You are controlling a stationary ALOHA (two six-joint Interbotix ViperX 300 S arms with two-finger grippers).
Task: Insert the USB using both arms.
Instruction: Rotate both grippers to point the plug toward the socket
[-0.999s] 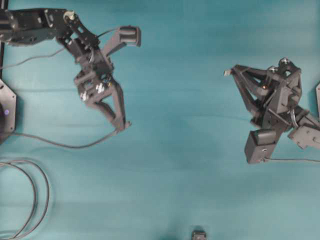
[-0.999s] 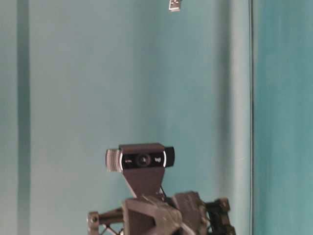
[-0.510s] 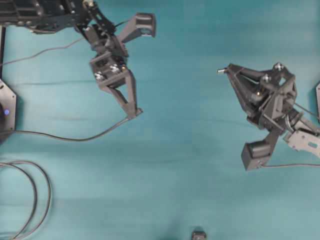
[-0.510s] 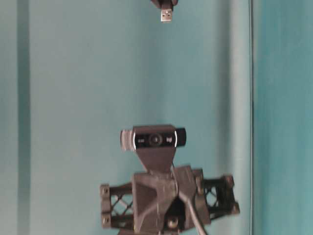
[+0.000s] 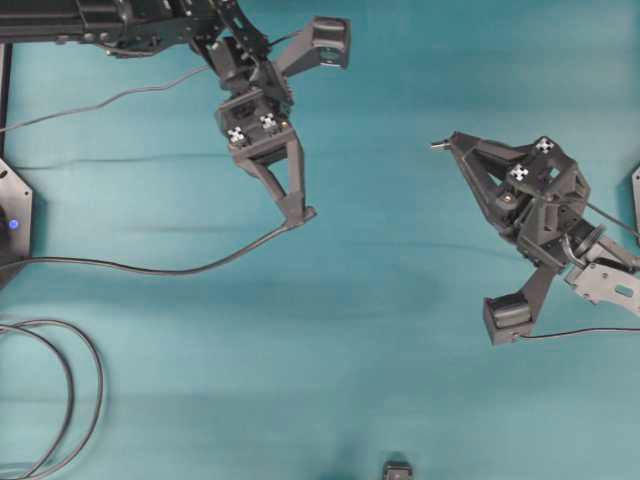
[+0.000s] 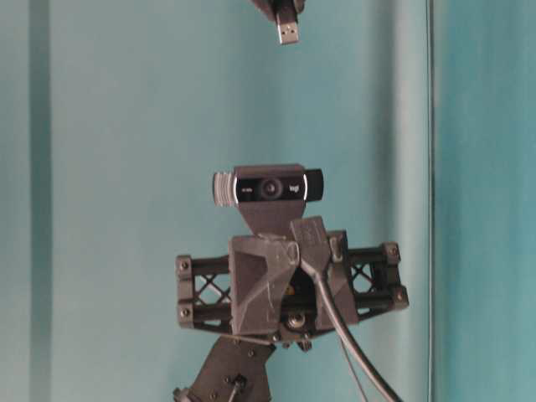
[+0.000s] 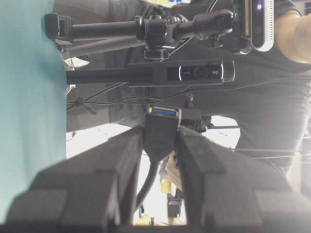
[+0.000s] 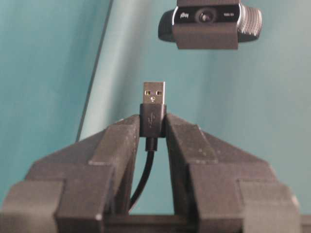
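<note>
The right gripper [image 8: 153, 127] is closed on the USB [image 8: 153, 109]: its dark plug body is pinched between the two fingers, the silvery tip stands clear beyond the fingertips, and its thin cable [image 8: 144, 170] runs back between the fingers. From overhead, this gripper [image 5: 447, 145] sits over the right half of the teal worktop [image 5: 400, 330], nearer the far edge than the near one, with the metal tip pointing toward the left arm. In the table-level view the plug [image 6: 288, 32] hangs at the top, tip down.

The left gripper [image 7: 160, 141] is clamped on the socket [image 7: 162, 127], whose open end with a blue insert is visible to the wrist camera; its cable [image 7: 148, 182] drops back between the fingers. Overhead, that gripper [image 5: 298, 212] is over the left half of the worktop toward the far edge, and the socket's cable [image 5: 150, 268] trails in a long curve to the left edge. The two grippers are well apart, with bare worktop between them.

Looped cables [image 5: 70, 390] lie at the near left corner. A camera [image 6: 268, 186] rides on top of the left arm's wrist in the table-level view.
</note>
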